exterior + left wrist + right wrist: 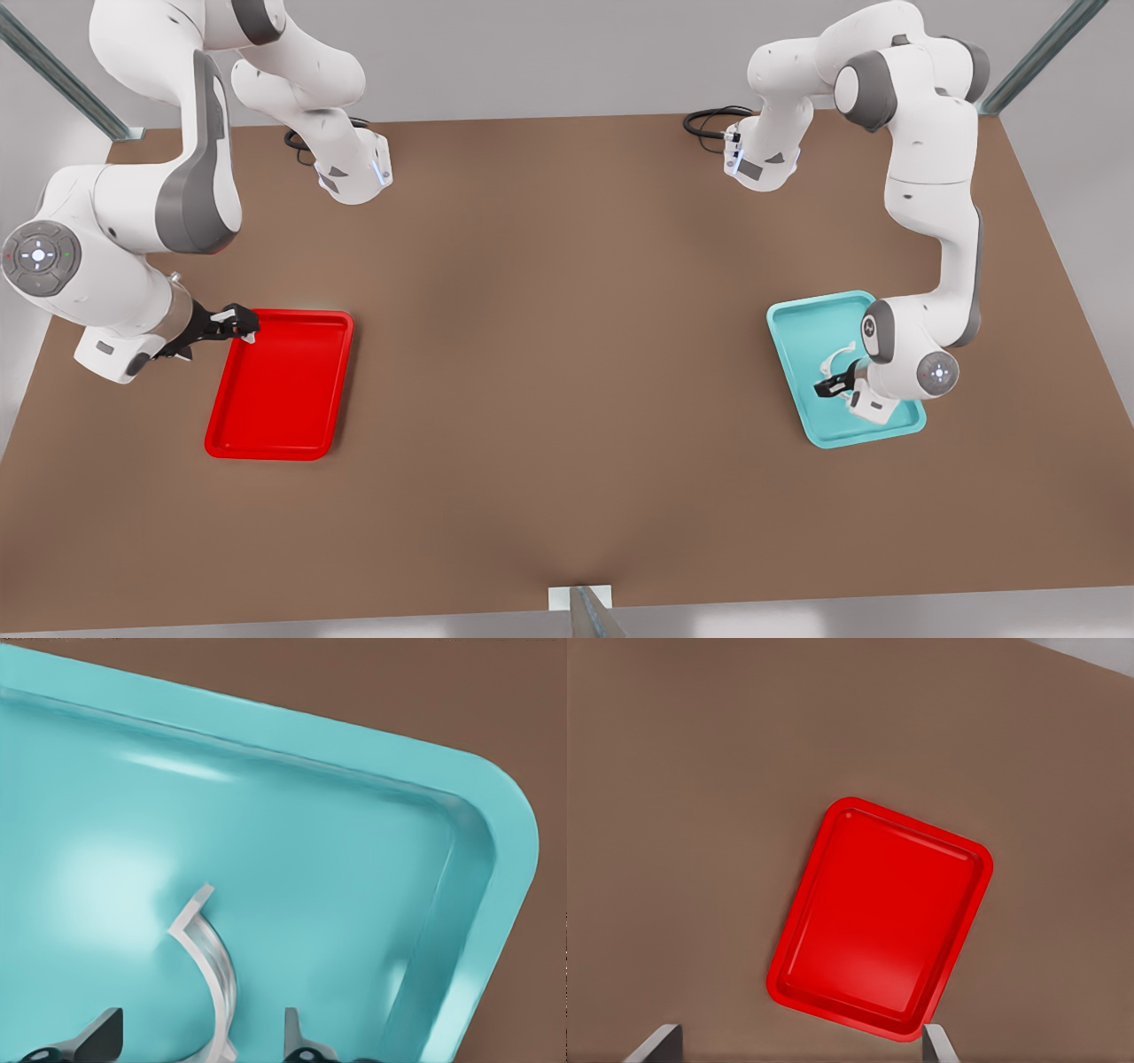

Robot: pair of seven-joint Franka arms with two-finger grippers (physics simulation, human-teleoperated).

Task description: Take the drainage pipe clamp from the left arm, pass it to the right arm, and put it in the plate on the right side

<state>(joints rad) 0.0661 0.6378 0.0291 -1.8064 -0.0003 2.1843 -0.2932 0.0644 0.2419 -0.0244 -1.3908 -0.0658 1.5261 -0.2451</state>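
- Left wrist view is showing the drainage pipe clamp [211, 970] lying on the floor of the teal tray [496, 859], its curved strip running between the two fingers [99, 1036] of the left gripper [199, 1047], which are standing spread on either side of it and not yet touching it.
- The clamp's arc is running away from the fingers toward the tray's middle, with one flared tab at its far end; a closing pinch would be meeting the strip across its thin width.
- In the front view the left gripper [835, 387] is hanging low over the teal tray [802, 323] on the front view's right, with the clamp [838, 356] just beside its tips; this arm is clearly the nearer one.
- The right gripper [232, 325] is waiting at the far edge of the red plate [275, 416] on the front view's left, well apart from the clamp; its fingers [663, 1043] are standing spread with nothing between them.
- The red plate [877, 921] is lying bare on the brown tabletop [567, 310].
- Nothing is standing in the way of the grasp; judging from this, the tray rim is the one thing to clear when lifting.
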